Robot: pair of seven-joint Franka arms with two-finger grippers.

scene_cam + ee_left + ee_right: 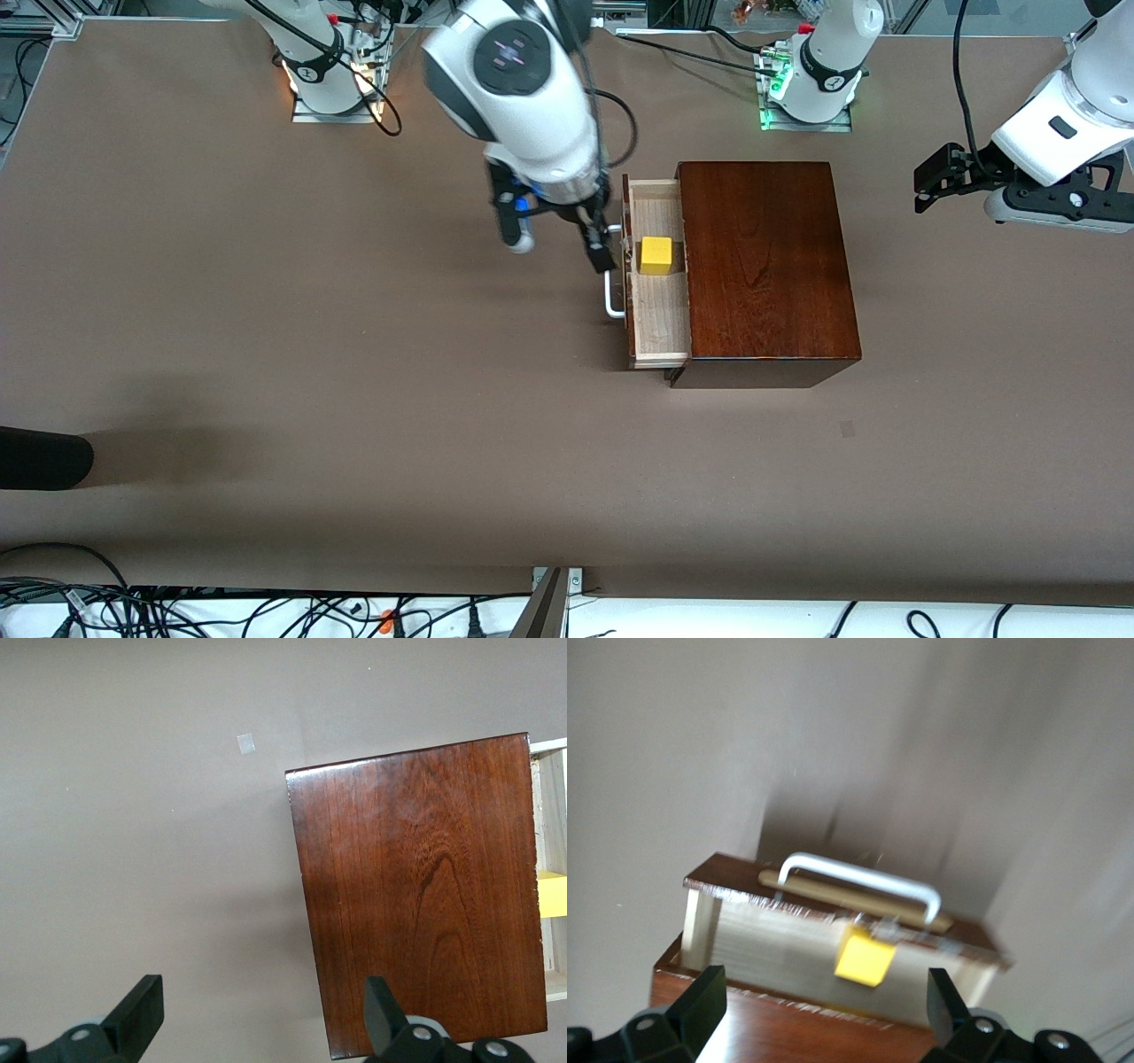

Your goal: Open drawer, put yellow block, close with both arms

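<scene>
1. Brown matting covers the table (266, 354), and on it the mahogany box (766, 266) sits with its drawer (660, 328) pulled out toward the right arm's end of the table. Cables trail along the table's near edge.
2. Inside the open tray rests the yellow block (656, 255), flat on the pale wood and free of either tool. The placing step looks done; closing is what remains.
3. The right tool (560, 241) hangs high above the white bar handle (613, 297) and the drawer front, with its fingers spread wide and empty. For a good close, it should drop so a finger or the closed tips meet the dark front panel squarely, near the handle's middle, and push straight along the slide.
4. An off-centre push risks skewing the tray in its runners, so contact near the middle is the safer choice.
5. The left tool (939, 182) waits in the air toward the left arm's end of the table, fingers apart, holding nothing. It should come down against the box's back face to brace it, otherwise the whole box is likely to slide rather than the drawer.
</scene>
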